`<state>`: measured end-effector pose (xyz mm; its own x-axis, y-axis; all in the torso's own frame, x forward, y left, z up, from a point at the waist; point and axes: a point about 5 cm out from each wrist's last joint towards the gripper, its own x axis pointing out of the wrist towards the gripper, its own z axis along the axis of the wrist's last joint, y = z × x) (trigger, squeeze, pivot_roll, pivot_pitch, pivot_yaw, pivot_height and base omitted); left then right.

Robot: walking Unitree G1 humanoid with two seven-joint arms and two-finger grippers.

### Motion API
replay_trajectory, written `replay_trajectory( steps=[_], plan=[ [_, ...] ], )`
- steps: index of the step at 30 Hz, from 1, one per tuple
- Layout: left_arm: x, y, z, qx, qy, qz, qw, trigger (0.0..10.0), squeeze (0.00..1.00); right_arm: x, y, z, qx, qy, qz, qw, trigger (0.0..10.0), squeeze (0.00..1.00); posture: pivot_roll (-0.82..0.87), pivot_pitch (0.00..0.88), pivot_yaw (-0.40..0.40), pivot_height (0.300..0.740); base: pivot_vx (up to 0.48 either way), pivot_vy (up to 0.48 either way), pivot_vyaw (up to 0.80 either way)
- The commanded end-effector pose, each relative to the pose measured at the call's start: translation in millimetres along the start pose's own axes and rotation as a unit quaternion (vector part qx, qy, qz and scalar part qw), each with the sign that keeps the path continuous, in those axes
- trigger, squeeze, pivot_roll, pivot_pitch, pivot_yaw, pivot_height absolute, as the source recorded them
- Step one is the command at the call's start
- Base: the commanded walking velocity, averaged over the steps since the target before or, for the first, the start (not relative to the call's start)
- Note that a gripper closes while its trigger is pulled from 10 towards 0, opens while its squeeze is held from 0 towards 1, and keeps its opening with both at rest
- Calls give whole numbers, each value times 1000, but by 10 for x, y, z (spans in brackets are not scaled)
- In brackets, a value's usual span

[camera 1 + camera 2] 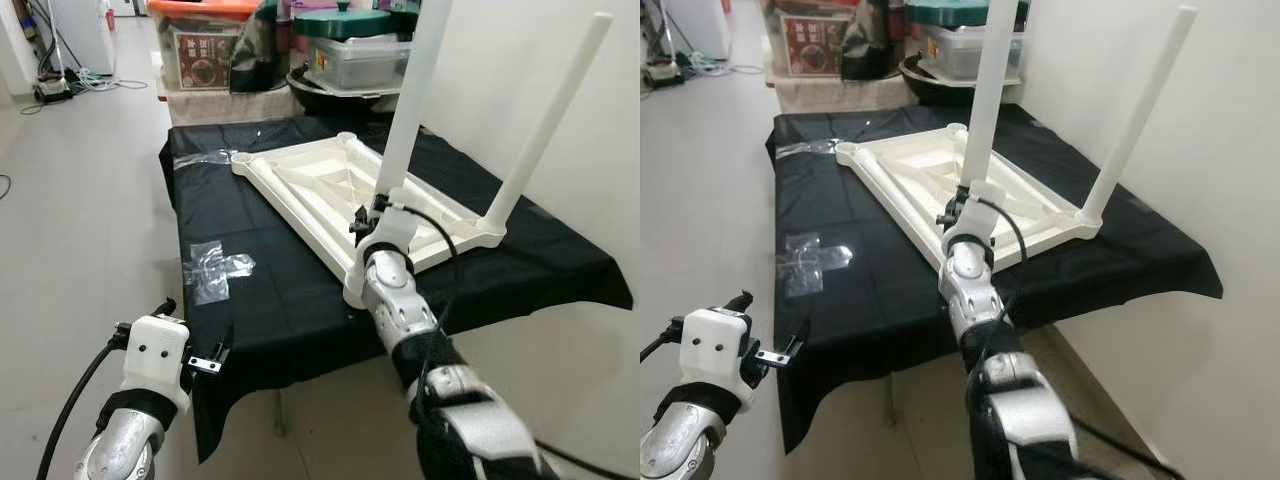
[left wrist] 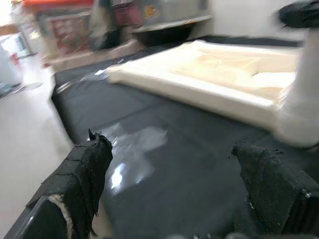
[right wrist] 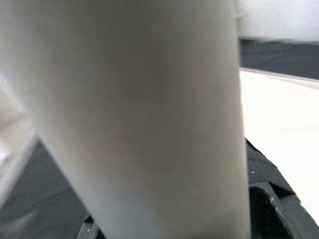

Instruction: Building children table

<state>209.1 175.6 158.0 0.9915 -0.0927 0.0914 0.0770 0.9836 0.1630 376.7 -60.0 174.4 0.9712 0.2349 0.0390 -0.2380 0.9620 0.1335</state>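
Head views: the inverted table top [image 1: 330, 190] lies on the black cloth [image 1: 260, 290] with one leg [image 1: 545, 125] standing in its far right corner socket, while the right gripper [image 1: 368, 222] is clenched on a second leg [image 1: 412, 95] held upright at the near corner; two sockets appear unfilled, so roughly half remains. Left wrist view: the left gripper [image 2: 174, 189] is released, fingers [image 2: 82, 172] spread before the cloth's near edge. Right wrist view: the second leg fills the grasp.
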Motion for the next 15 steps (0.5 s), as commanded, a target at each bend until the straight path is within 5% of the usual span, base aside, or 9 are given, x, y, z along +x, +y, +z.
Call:
replay_trajectory(
  steps=[1, 2, 3, 4, 5, 8, 9, 14, 15],
  plan=[
    [20, -33, 26, 2, -7, -12, 1000, 10000, 0, 7, 209, 79, 37, -16, 100, 994, 10000, 0, 118, 0, -75, 740, 0, 0, 0],
    [33, -44, 35, 0, -10, -13, 1000, 10000, 0, 16, 236, 161, 35, -34, 147, 988, 10000, 0, 118, 0, -75, 740, 0, 0, 0],
    [44, -64, 46, -4, -13, -16, 1000, 10000, 0, 37, 194, 285, 19, -61, 201, 978, 10000, 824, 119, 0, -82, 740, 0, 0, 0],
    [44, -64, 46, -4, -13, -16, 1000, 10000, 0, 37, 194, 285, 19, -61, 201, 978, 10000, 824, 119, 0, -82, 740, 0, 0, 0],
    [50, -83, 47, -7, -15, -17, 1000, 10000, 0, 82, 102, 367, -3, -75, 199, 977, 10000, 1000, 118, 0, -89, 740, 0, 0, 0],
    [62, -107, 22, -7, -14, -17, 1000, 10000, 0, 163, -9, 451, -68, -59, 221, 971, 10000, 1000, 126, 0, -97, 740, 0, 0, 0],
    [69, -115, 36, -12, -16, -18, 1000, 10000, 0, 174, -7, 487, -86, -48, 258, 961, 10000, 0, 129, 0, -99, 740, 0, 0, 0],
    [79, -134, 34, -16, -17, -22, 999, 10000, 0, 123, 53, 466, -125, -15, 365, 922, 10000, 0, 127, 0, -93, 740, 0, 0, 0],
    [96, -147, 18, -13, -16, -27, 999, 10000, 0, 71, 81, 353, -149, 17, 410, 900, 10000, 0, 129, 0, -94, 740, 0, 0, 0]
  ],
)
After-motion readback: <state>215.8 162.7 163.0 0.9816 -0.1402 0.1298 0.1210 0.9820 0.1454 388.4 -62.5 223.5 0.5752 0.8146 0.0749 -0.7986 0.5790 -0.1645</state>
